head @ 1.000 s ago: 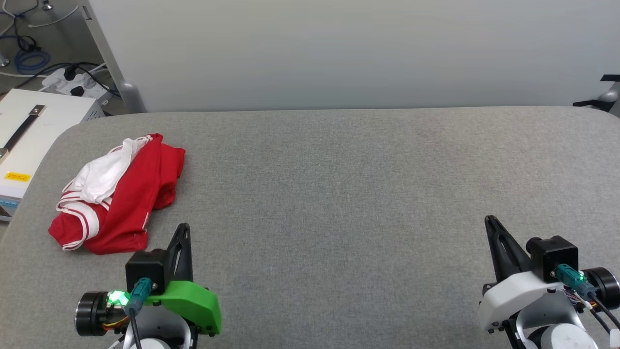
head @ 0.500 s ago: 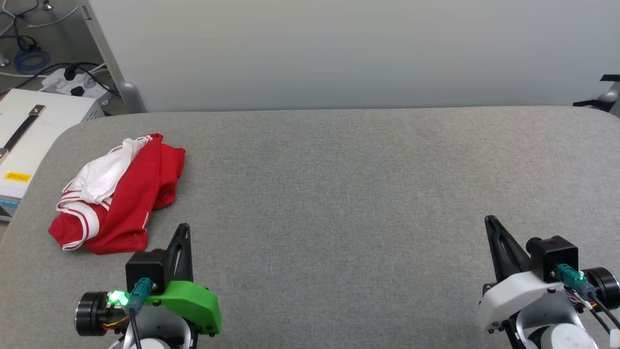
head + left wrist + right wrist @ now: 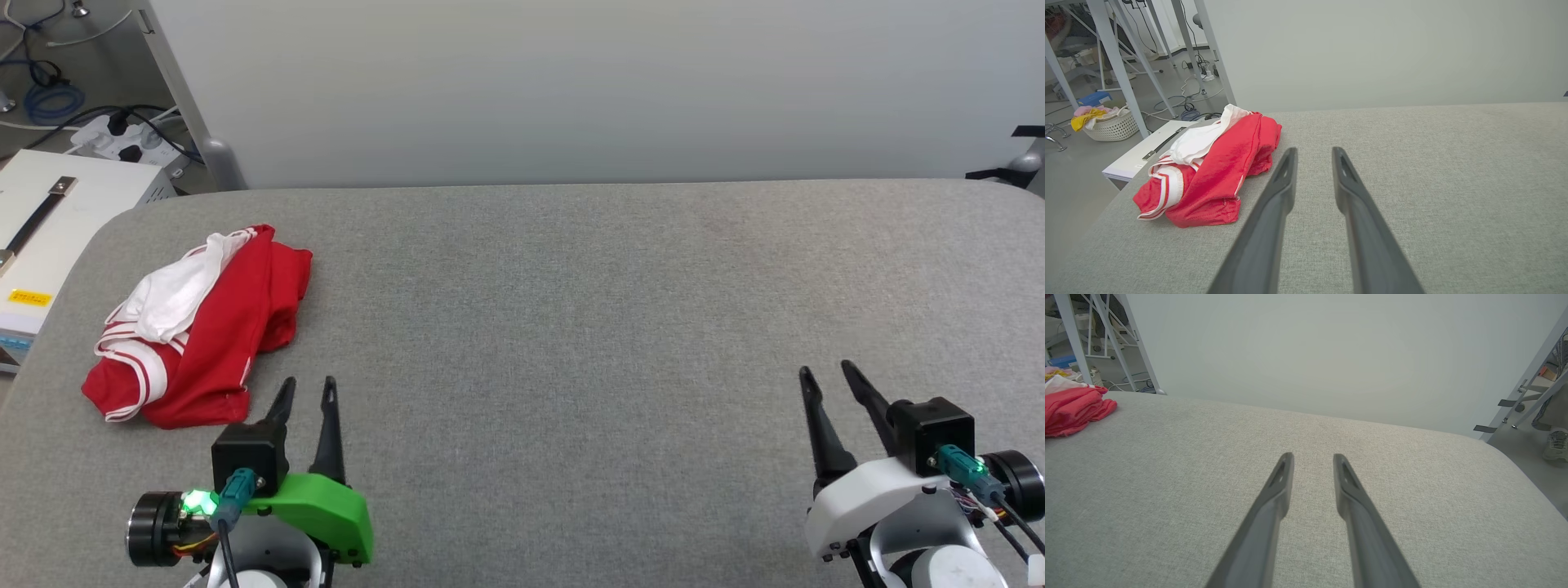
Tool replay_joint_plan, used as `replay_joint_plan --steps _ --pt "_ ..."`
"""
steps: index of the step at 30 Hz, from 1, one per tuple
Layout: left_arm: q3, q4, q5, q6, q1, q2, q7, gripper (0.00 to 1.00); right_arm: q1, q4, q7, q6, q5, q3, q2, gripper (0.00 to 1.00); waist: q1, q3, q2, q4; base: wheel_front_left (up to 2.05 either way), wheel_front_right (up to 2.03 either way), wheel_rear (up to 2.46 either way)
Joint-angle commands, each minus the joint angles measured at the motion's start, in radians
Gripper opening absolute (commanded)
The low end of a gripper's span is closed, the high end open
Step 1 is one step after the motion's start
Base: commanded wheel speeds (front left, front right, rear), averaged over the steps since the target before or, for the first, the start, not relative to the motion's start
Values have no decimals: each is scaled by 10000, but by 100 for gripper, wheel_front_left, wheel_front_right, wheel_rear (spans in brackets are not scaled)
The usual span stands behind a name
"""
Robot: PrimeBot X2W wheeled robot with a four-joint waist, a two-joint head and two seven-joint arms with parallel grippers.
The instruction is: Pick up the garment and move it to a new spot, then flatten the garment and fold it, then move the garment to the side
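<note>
The garment point(image 3: 200, 327) lies crumpled at the far left of the grey table: red cloth with a white sleeve and striped trim on top, lettering hidden. The left wrist view shows the same garment point(image 3: 1216, 171) to the left of my fingers. My left gripper point(image 3: 308, 384) stands open just right of and below the heap, apart from it, nothing between its fingers point(image 3: 1282, 179). My right gripper point(image 3: 826, 371) is open too, far off at the lower right over bare table. The right wrist view catches a bit of the garment point(image 3: 1073, 410) at its left edge.
A grey padded table point(image 3: 571, 327) spans the view, with a pale wall behind it. Off its left edge stand a white box point(image 3: 57, 220) and a power strip with cables point(image 3: 122, 139). A laundry basket point(image 3: 1112, 124) sits on the floor. A person's shoe point(image 3: 1555, 445) shows beyond the right corner.
Both grippers have opened: their fingers were together before and now stand apart. The arms and the garment have stayed where they were.
</note>
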Motion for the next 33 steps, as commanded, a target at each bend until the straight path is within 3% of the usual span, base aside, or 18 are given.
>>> replay_joint_plan --steps 1,33 --pt "1 15 -26 -1 2 0 -22 100 3 10 -22 0 21 -2 0 100 0 1 -1 0 0 0 0" --pt "-14 303 -754 -233 0 -13 -729 100 -73 59 -719 -2 787 -45 5 100 0 117 -1 -16 0 0 0"
